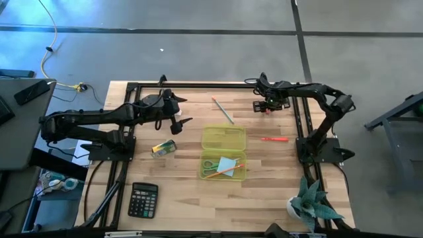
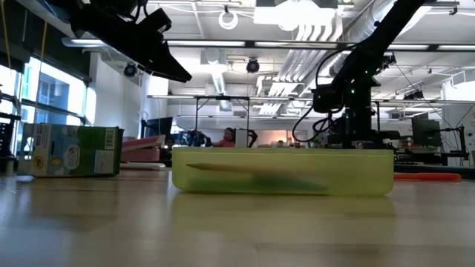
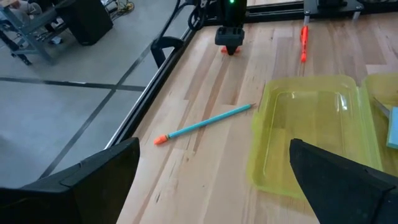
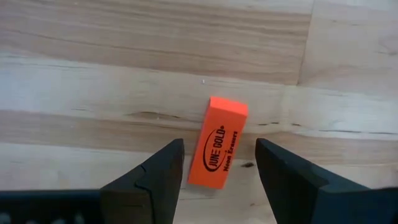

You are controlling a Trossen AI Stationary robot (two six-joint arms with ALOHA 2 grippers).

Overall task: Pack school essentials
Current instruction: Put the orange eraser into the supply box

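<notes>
right gripper [image 4: 219,167] hanging low over the far right part of the table [image 1: 178,198], fingers spread apart, one on each side of a small orange eraser [image 4: 217,142]. not squeezing it yet; a gap on both sides, eraser lying flat on the wood. looks like the next thing to be picked up. a little way off, nearer the front, a thin red pen [image 1: 274,139] lying on the wood to the right of the yellow-green case [image 1: 225,140], also not packed. in the middle of the table, case lying open in two halves: far half bare, near half already holding green-handled scissors [image 1: 209,165], a light-blue note pad [image 1: 227,163] and an orange pencil [image 1: 225,172]. so three things in, as far as can be seen. just behind the case, a blue-green pencil [image 3: 205,123] with an orange tip, lying loose on the wood, slanted, close to the bare half but apart from it. further left, a small crayon box [image 1: 164,149] lying alone, well apart from the case. left gripper [image 1: 180,110] up in the air over the left part of the table, fingers wide apart, holding nothing, waiting. near the front left, a calculator [image 1: 143,199]; at the front right corner, a little plant [image 1: 310,205]. left to do, by the look of it: eraser, red pen, blue-green pencil and crayon box into the case, maybe the calculator too, then shutting the case. roughly halfway or a bit less.
</notes>
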